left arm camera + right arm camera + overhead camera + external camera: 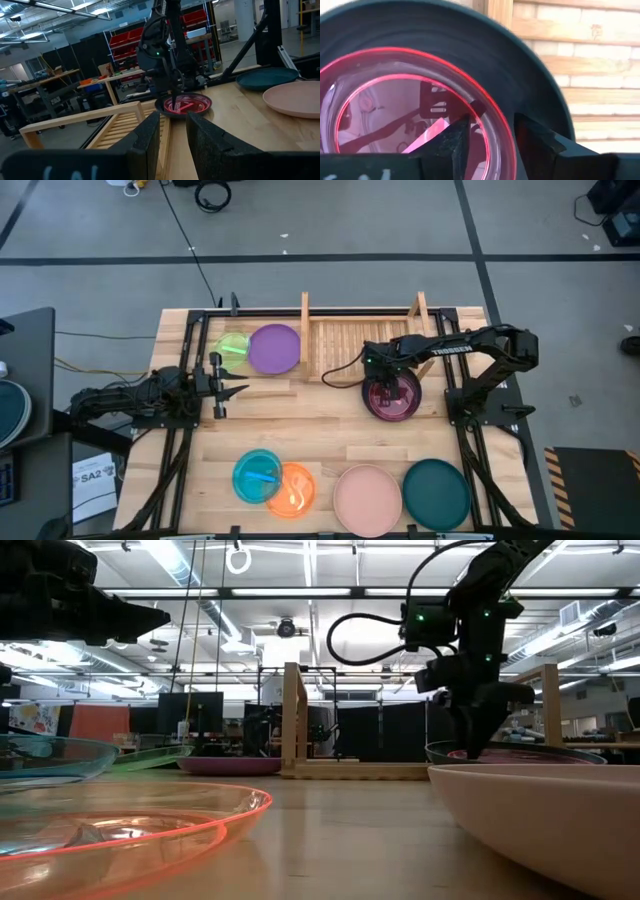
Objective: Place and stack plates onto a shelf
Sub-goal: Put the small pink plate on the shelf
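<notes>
Tabletop red plate (391, 395) under right gripper (386, 376)

The shelf (362, 340) stands at the tabletop's (320, 430) far edge; two plates (262, 349) lie just left of it, four plates (352, 490) along the near edge.

The light wooden slatted shelf (362, 345) with two upright side boards lies at the middle of the table's far edge. Just beside its left board rests a large opaque purple plate (274, 348), overlapping a smaller translucent green plate (232, 346) on its left. At the shelf's front right corner sits a large black plate (391, 395), tilted with its back edge on the shelf's front rail, with a smaller translucent red plate (410, 107) nested inside it. Along the near edge, from left: a translucent blue plate (257, 476) overlapping a translucent orange plate (292, 490), then a large pink plate (367, 499) and a large teal plate (436, 494), these two touching.
</notes>
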{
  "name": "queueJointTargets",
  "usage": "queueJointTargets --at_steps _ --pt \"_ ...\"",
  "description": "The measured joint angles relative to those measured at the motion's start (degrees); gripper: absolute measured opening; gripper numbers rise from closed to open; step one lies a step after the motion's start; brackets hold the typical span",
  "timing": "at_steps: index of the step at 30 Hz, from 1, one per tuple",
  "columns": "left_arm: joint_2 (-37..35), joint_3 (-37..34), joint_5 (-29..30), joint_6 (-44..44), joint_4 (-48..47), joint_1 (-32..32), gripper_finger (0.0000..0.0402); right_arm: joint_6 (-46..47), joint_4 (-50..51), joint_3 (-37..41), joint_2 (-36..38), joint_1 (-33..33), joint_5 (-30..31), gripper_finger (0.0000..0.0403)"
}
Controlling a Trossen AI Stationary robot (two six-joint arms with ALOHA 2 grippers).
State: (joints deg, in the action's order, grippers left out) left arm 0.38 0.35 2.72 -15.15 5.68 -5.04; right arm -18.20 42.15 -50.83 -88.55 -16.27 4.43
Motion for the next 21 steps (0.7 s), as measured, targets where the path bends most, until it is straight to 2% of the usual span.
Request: queueJointTargets --at_steps 13,21 --pt "0.0 0.0 0.0 0.0 0.0 0.0 0.0103 0.0 1.6 0.0 0.0 -0.1 0.4 0.0109" --pt "0.0 0.0 0.0 0.0 0.0 0.0 0.0103 0.0 1.7 0.0 0.0 -0.1 0.4 0.0068"
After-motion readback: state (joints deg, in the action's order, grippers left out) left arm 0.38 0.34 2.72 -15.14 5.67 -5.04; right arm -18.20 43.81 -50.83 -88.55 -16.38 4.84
